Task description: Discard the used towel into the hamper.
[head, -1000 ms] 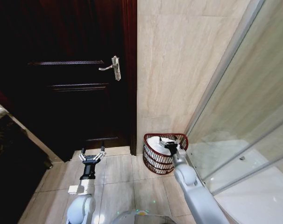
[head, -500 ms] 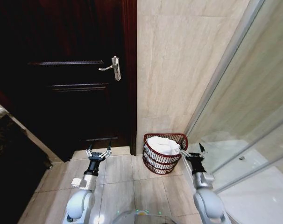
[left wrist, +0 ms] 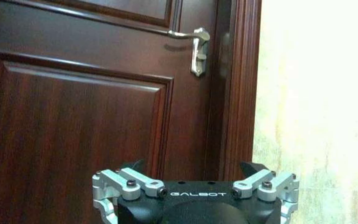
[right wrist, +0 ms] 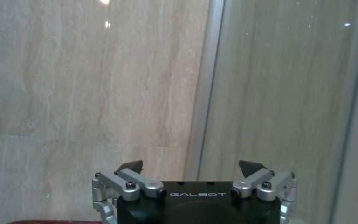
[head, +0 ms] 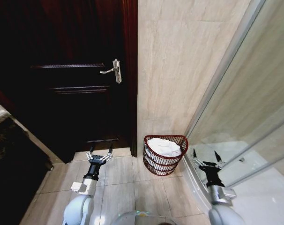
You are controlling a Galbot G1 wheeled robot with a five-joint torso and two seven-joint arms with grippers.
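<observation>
The hamper [head: 163, 161] is a small round reddish-brown wire basket standing on the floor tiles against the beige wall. A white towel [head: 164, 146] lies bunched inside it, filling the top. My right gripper [head: 205, 156] is open and holds nothing; it hangs to the right of the hamper, apart from it, in front of the glass panel. The right wrist view shows its spread fingers [right wrist: 191, 165] facing the wall and glass. My left gripper [head: 100, 152] is open and idle, left of the hamper, by the door. Its fingers [left wrist: 193, 167] point at the dark door.
A dark wooden door [head: 71, 93] with a silver lever handle [head: 115, 70] stands shut at left; the handle [left wrist: 195, 46] also appears in the left wrist view. A glass shower panel [head: 245, 117] with a metal frame runs along the right. Free floor tiles [head: 128, 187] lie before the hamper.
My right gripper has drawn back from over the hamper to its right side, leaving the towel inside. The left gripper has shifted slightly toward the door.
</observation>
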